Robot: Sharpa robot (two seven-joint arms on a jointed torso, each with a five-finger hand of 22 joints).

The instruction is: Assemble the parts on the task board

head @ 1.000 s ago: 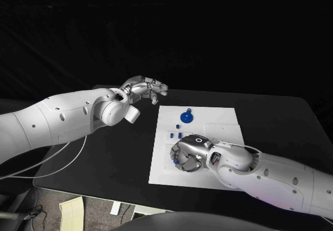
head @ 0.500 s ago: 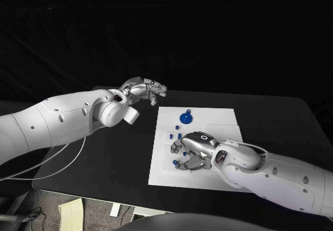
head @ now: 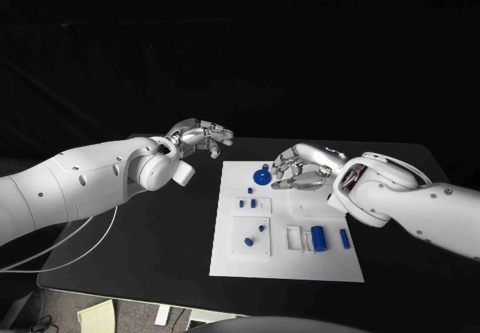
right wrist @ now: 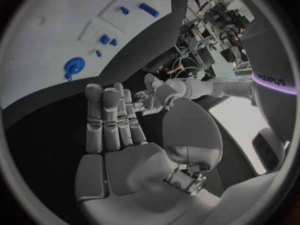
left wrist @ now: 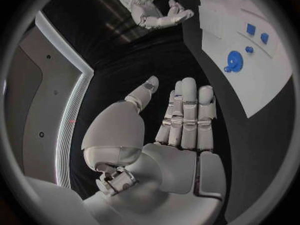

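The white task board [head: 285, 260] lies mid-table. A round blue part [head: 263, 176] sits at its far end, and small blue parts [head: 247, 203] stand further in. A blue cylinder [head: 317, 237] and a blue bar [head: 344, 238] lie toward the near right. My right hand [head: 303, 166] hovers over the board's far end beside the round part, fingers apart and palm [right wrist: 115, 120] bare. My left hand [head: 200, 135] is raised beyond the board's far left corner, also with nothing in it; its fingers [left wrist: 187, 115] are bent. The board [left wrist: 262, 75] and round part [left wrist: 234, 61] lie ahead of it.
A white block [head: 294, 236] stands next to the cylinder. Two more small blue parts [head: 255, 234] sit in a square field at the near left. Black table [head: 160, 229] surrounds the board. A cable [head: 60, 246] hangs off the table's left side.
My right hand has lifted from the board's near left and swung to its far end, uncovering the square field, cylinder and bar. The left hand has barely moved.
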